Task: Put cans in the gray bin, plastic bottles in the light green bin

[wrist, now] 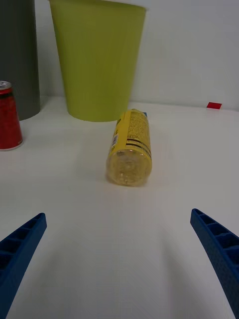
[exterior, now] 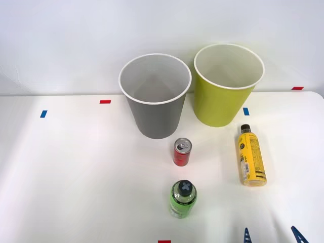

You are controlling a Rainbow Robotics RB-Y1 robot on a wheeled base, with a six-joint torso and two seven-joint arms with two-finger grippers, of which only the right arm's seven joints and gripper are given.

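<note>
Since the right gripper (exterior: 271,235) sits at the bottom right of the front view with its blue fingers spread wide and nothing between them, the thing nearest it is the yellow bottle (exterior: 251,158), lying on its side on the table (exterior: 76,172) in the right-centre of the frame, just above the gripper. Its long axis runs almost straight up the frame, black cap toward the green bin (exterior: 223,101) at upper right, base toward the gripper. In the wrist view the bottle (wrist: 130,148) shows base-on, centred ahead between the two fingers and well apart from them, with the green bin (wrist: 97,65) right behind it. So I judge a forward reach would meet the base first, and the fingers would close across the bottle's width. The red can (exterior: 181,152) stands at centre below the gray bin (exterior: 156,109); the green bottle (exterior: 183,199) stands lower centre.
</note>
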